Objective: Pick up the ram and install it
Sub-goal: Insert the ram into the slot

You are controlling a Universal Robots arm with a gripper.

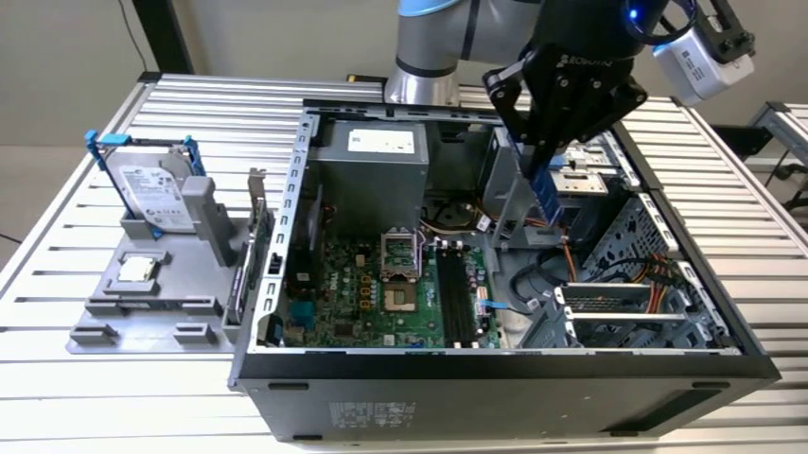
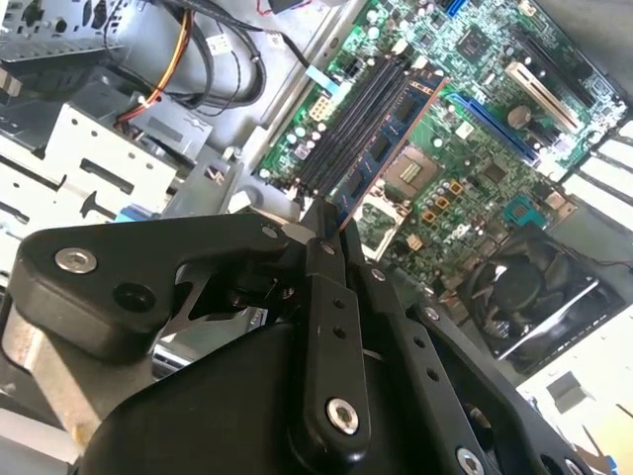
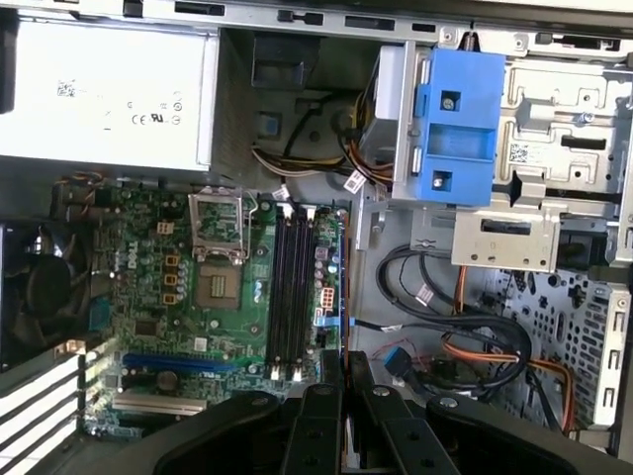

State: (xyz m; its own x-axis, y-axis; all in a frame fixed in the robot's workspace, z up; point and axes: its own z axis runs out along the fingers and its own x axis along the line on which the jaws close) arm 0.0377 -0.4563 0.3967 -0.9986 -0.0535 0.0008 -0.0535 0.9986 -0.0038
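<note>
Gripper clamps ram above open case, slatted metal table.

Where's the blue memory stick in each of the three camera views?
Exterior view: the memory stick hangs upright from the claw.
Second wrist view: the stick juts from the claw, alongside the black slots.
First wrist view: seen edge-on, a thin line beside the slots.
Shared landmark: the black slots.

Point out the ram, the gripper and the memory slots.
ram [image 2: 391, 146]: second wrist view, middle of the blue stick.
gripper [image 1: 546, 159]: exterior view, between the fingertips.
memory slots [image 3: 292, 287]: first wrist view, middle of the black slots.
</note>
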